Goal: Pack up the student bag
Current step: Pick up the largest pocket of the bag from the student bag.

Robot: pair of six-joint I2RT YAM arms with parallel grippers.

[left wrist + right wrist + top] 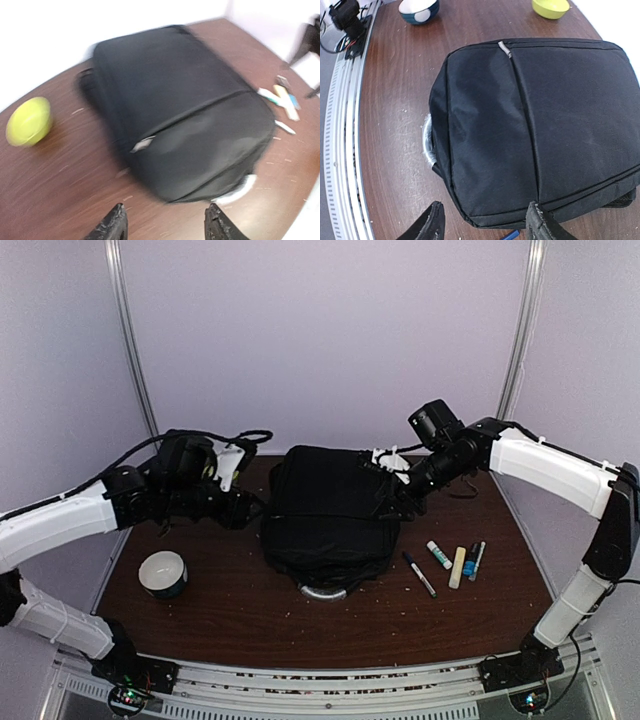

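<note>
Left fingers point(112, 225) apart, empty | right fingers point(432, 222) apart, empty | student bag point(325, 510) long axis near-far, grey handle point(322, 592) at near end

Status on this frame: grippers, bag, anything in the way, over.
Left gripper open, empty. Right gripper open, empty, over student bag. Bag flat, looks zipped shut. Pens on table beside it.

The left arm point(60, 520) reaches in from the left side, its white forearm roughly level and its wrist turned inward. The left gripper point(166, 227) points forward and down, its two black fingers point(114, 226) standing apart with nothing between them. The right arm point(545, 465) rises from its base, bends at the elbow and stretches inward. The right gripper point(486, 225) also holds its fingers spread and empty.
</note>
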